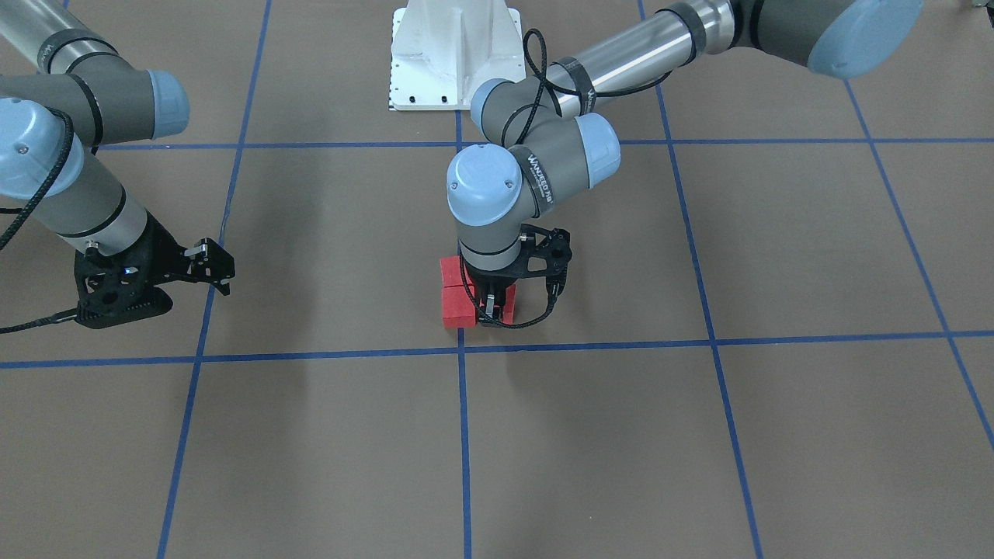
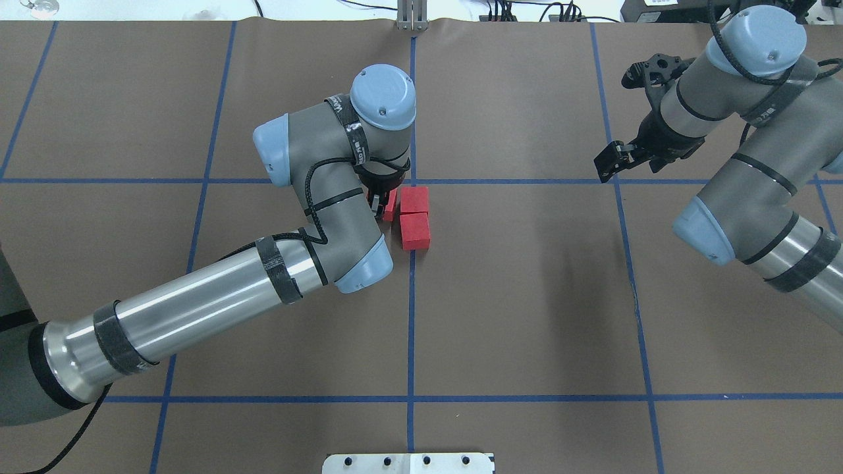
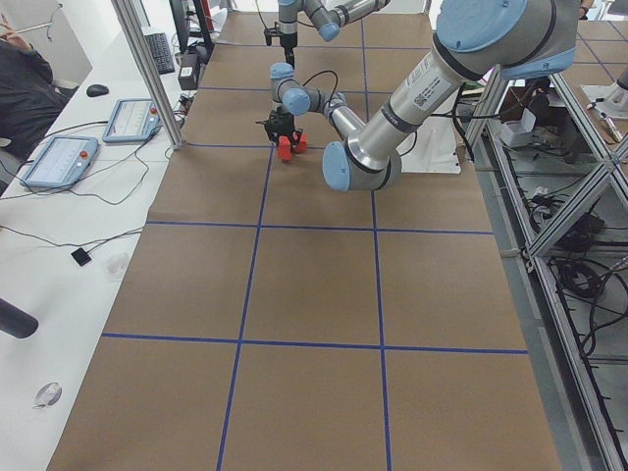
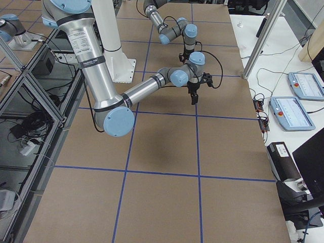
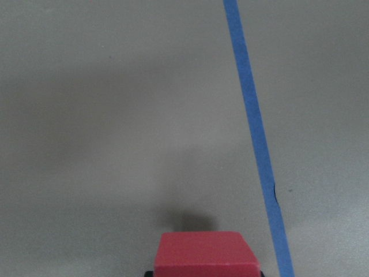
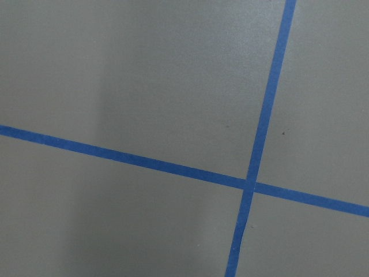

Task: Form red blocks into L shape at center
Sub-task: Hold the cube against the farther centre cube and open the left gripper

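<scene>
Two red blocks lie touching in a line beside the centre crossing of blue tape. In the front view they are near the middle. My left gripper points straight down and is shut on the third red block, right beside the block nearest the crossing. The left wrist view shows this block at its bottom edge, close over the paper. My right gripper hangs open and empty far off to the right, above the surface.
The white robot base plate stands on the robot's side of the blocks. The left arm's wrist hangs over the square next to the blocks. Blue tape lines divide the brown surface.
</scene>
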### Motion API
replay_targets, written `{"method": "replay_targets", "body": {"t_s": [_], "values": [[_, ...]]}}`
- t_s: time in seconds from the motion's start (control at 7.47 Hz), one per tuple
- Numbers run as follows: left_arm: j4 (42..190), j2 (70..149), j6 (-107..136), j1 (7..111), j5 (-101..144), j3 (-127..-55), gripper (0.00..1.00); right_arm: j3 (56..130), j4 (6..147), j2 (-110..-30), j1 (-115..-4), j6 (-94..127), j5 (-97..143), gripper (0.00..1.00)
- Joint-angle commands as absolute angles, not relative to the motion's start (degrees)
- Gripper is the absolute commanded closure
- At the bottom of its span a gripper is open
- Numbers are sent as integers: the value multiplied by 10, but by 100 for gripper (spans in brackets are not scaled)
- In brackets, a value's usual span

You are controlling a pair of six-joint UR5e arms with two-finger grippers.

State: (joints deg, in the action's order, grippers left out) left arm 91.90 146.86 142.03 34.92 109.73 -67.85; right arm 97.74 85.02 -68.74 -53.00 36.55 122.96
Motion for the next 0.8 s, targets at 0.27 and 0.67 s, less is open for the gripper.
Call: {"method": "replay_targets", "body": {"t_s": [0.27,0.67], "values": [[919,1470,1420,348,1098,-679,100,978,851,-685,-530,366,1230,1],[919,1470,1420,345,1098,-679,100,977,850,-685,-530,366,1230,1]]}}
